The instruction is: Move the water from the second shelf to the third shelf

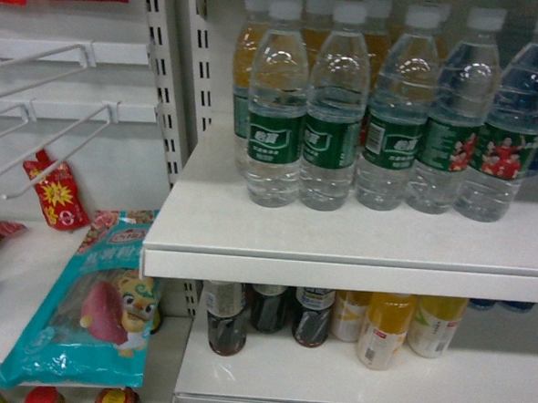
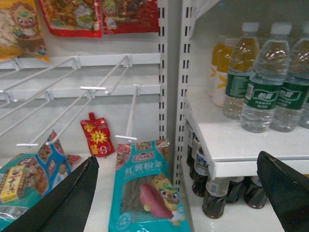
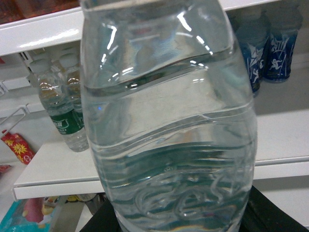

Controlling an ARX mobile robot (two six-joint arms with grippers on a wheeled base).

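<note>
Right wrist-mounted view is almost filled by a clear ribbed water bottle (image 3: 169, 130). It stands upright in the frame, long axis vertical, neck end up and cropped by the top edge, with the water line tilted slightly across its shoulder. Its base sits between the dark parts of the right gripper (image 3: 176, 222) at the bottom edge, so that pincer appears clenched around the bottle's lower body; the contact itself is cut off by the frame.

Behind it a white shelf (image 3: 285, 145) carries more green-labelled water bottles (image 3: 65, 121) at the left and blue-labelled bottles (image 3: 268, 53) at the right.

In the head view a row of water bottles (image 1: 334, 114) stands upright on the upper white shelf (image 1: 339, 247), caps up, with dark cola bottles (image 1: 227, 318) and yellow drink bottles (image 1: 384, 329) on the shelf below.

The left gripper (image 2: 181, 193) shows two dark fingers (image 2: 67, 203) spread wide, released, holding nothing, above a teal snack packet (image 2: 145, 193).
</note>
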